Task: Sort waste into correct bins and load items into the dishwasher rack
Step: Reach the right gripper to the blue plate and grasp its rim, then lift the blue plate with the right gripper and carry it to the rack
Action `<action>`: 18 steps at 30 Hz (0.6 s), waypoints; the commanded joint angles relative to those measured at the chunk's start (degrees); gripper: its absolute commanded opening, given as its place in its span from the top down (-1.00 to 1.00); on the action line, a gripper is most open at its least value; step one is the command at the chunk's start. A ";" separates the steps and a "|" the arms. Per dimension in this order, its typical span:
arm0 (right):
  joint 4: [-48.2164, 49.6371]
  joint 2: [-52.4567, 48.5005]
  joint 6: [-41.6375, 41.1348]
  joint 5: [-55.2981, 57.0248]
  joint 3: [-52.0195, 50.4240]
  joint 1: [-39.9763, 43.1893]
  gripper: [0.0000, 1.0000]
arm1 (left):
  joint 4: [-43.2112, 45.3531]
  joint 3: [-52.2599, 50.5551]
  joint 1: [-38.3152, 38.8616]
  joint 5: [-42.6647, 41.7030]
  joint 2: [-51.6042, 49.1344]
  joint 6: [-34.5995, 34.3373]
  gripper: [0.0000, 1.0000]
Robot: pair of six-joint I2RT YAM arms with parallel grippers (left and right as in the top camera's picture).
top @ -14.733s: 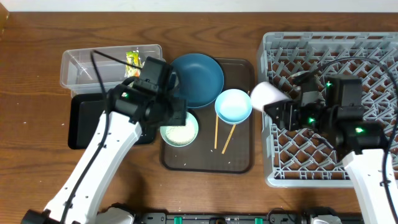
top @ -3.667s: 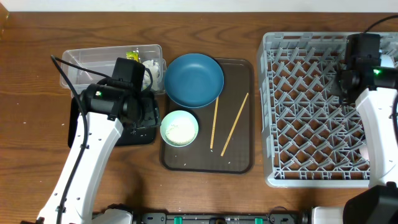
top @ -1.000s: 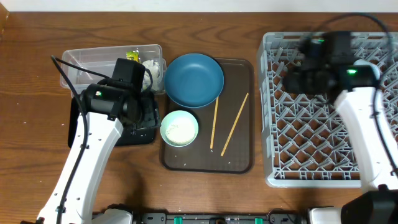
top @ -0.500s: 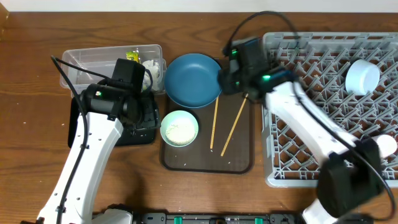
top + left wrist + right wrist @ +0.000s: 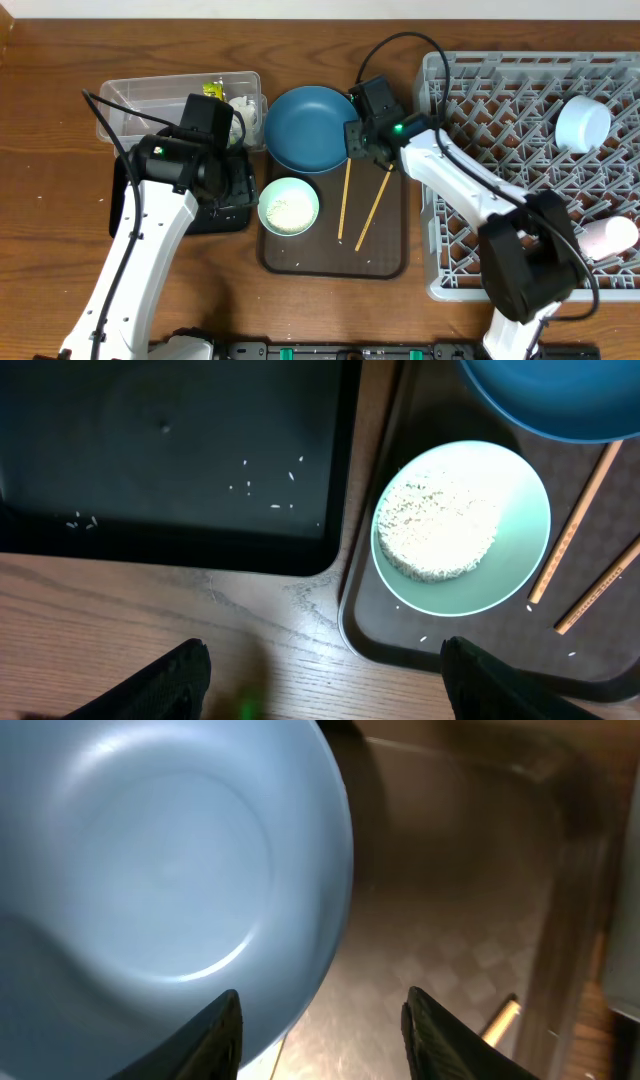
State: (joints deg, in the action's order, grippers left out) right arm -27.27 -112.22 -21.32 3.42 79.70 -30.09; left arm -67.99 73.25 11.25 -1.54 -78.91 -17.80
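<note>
As seen from its own wrist camera, right pincer point(image 5: 325, 1025): fingers parted, nothing held, hanging over the right rim of the dark-blue bowl.
Dark-blue bowl point(image 5: 312, 128): upper centre of the overhead frame, resting on the upper left corner of the brown serving tray point(image 5: 385, 255).
Chopsticks: two, lying apart on the serving tray just below the right pincer, one near upright point(image 5: 346, 200), the other slanted point(image 5: 375, 208).
Left pincer point(image 5: 325, 675): fingers wide apart, holding nothing, above the gap between the black tray and the serving tray.
Pale-green bowl point(image 5: 505, 565): on the serving tray's left side, below the dark-blue bowl, with a mound of rice point(image 5: 435, 530) inside.
Black tray point(image 5: 150, 450): left of centre, a few loose grains point(image 5: 270, 485) scattered on it.
Clear tub point(image 5: 140, 108): upper left, just above the black tray; yellow-green wrapper point(image 5: 213, 90) and white tissue point(image 5: 246, 106) at its right end.
Rack point(image 5: 500, 235): fills the right of the frame on the wooden surface point(image 5: 50, 250).
Light-blue bowl point(image 5: 583, 122): in the rack, upper right.
Pink cup point(image 5: 610, 237): in the rack, on its side at the right edge.
</note>
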 commanded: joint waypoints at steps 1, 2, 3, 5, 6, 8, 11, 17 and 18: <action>1.42 -3.85 -2.95 -0.59 0.11 -0.50 0.09 | -0.31 0.09 -0.31 -0.17 0.35 -0.11 -0.54; 1.95 -4.76 -3.50 -0.68 0.11 -0.55 0.17 | -0.31 0.09 -0.31 -0.17 0.35 -0.11 -0.54; 2.32 -5.29 -4.04 -0.68 0.11 -0.61 0.28 | -0.31 0.09 -0.31 -0.20 0.35 -0.11 -0.54; 3.04 -6.25 -5.53 -0.66 0.11 -0.63 0.49 | -0.31 0.09 -0.31 -0.20 0.35 -0.11 -0.54; 3.37 -6.56 -6.36 -0.68 0.11 -0.63 0.58 | -0.31 0.09 -0.31 -0.20 0.35 -0.11 -0.54; 4.24 -6.62 -6.97 -0.66 0.11 -0.63 0.78 | -0.31 0.09 -0.31 -0.17 0.35 -0.11 -0.54; 5.92 -6.34 -6.95 -0.63 0.17 -0.44 0.97 | -0.31 0.09 -0.31 -0.17 0.35 -0.11 -0.54; 6.03 -3.82 -6.95 -0.42 1.31 1.60 0.98 | -0.31 0.09 -0.31 -0.17 0.35 -0.11 -0.54; 6.05 -2.80 -6.93 -0.17 1.42 2.19 0.98 | -0.31 0.09 -0.31 -0.17 0.35 -0.11 -0.54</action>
State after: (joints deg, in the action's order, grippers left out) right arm -21.37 -118.28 -27.64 1.93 79.75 -29.50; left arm -67.96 73.25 11.25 -1.54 -78.91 -17.80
